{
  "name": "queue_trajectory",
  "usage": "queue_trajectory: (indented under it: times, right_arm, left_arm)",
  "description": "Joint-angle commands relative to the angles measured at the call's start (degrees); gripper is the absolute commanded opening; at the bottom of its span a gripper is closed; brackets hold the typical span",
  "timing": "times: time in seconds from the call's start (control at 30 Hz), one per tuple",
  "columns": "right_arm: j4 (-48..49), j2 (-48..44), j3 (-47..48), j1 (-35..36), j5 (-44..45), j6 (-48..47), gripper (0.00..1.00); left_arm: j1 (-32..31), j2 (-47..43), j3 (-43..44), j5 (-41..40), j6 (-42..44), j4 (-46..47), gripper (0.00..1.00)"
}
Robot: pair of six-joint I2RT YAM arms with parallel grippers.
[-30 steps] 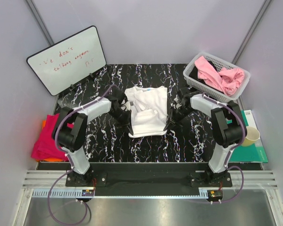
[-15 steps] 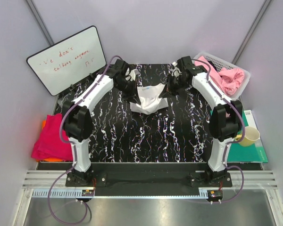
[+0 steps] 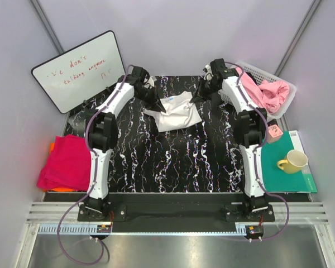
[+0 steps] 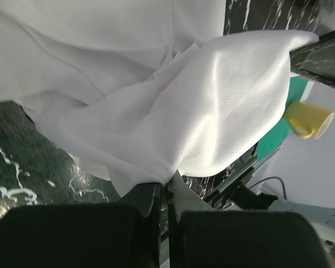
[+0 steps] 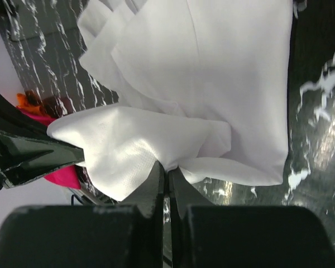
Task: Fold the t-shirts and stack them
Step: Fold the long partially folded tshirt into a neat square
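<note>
White t-shirt (image 3: 176, 113), near edge: limp, light. Hold by corners; left gripper (image 4: 166, 195) and right gripper (image 5: 167, 173) are pinching them.

We can read red handwriting on the whiteboard (image 3: 80, 70): "don't" on top and "talking anymore" under it. The first word is too faint.
</note>
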Motion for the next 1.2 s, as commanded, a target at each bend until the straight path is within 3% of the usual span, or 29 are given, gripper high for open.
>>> queue_trajectory:
  times: [0.0, 0.1, 0.17, 0.2, 0.23, 0.27, 0.3, 0.37, 0.4, 0.43, 0.6, 0.73, 1.0, 1.17]
  right_arm:
    - [-1.71, 5.97, 14.63, -0.08, -1.30, -1.14, 0.06]
    - [-1.45, 11.33, 24.74, -0.08, -2.09, 0.09, 0.11]
    - [-0.22, 15.29, 30.55, -0.08, -2.18, 1.40, 0.23]
    - [0.91, 16.00, 31.08, -0.08, -2.70, 1.76, 0.35]
    - [3.71, 16.79, 30.31, -0.08, -3.14, 2.37, 0.62]
    - [5.22, 16.97, 29.25, -0.25, -3.84, 2.64, 0.72]
    - [6.80, 16.80, 28.29, -0.16, -4.37, 2.90, 0.85]
    - [9.36, 16.01, 26.08, -0.16, -4.64, 3.08, 1.00]
    - [9.80, 15.48, 25.56, -0.16, -4.29, 2.90, 1.00]
    - [10.67, 13.91, 23.90, -0.16, -4.03, 2.29, 1.00]
    - [10.86, 3.83, 15.20, -0.25, 0.36, -1.66, 1.00]
    - [10.86, -5.33, 0.64, -0.25, 2.91, -4.47, 1.00]
    - [11.91, -23.69, -23.28, -0.60, 8.28, -5.45, 1.00]
    - [11.82, -29.69, -31.21, -0.87, 8.89, -5.09, 1.00]
  left_arm:
    - [1.92, 1.60, 6.61, 5.24, -4.62, 4.93, 0.01]
    - [3.24, 1.25, 6.44, 5.24, -6.90, 8.62, 0.03]
    - [4.55, 1.17, 5.65, 5.24, -9.01, 10.82, 0.03]
    - [4.99, 1.16, 5.13, 5.32, -9.71, 11.70, 0.04]
    - [5.43, 1.16, 3.64, 5.41, -11.46, 13.45, 0.13]
    - [6.05, 1.08, 2.84, 5.33, -12.00, 14.42, 0.25]
    - [6.31, 0.99, 1.62, 5.06, -12.53, 15.04, 0.57]
    - [6.93, 0.55, 0.38, 4.10, -14.02, 16.88, 0.79]
    - [7.02, 0.20, -0.67, 3.75, -14.46, 17.59, 0.93]
    - [7.02, -0.50, -0.85, 3.57, -14.38, 18.46, 0.98]
    - [7.02, -3.75, -0.42, -0.91, -9.20, 18.21, 0.99]
    - [7.11, -5.52, 1.43, -5.31, -1.82, 14.18, 0.99]
    - [7.28, 0.18, 4.15, -11.72, 7.84, 10.30, 0.99]
    - [7.55, 5.90, 8.45, -14.45, 8.56, 9.59, 0.99]
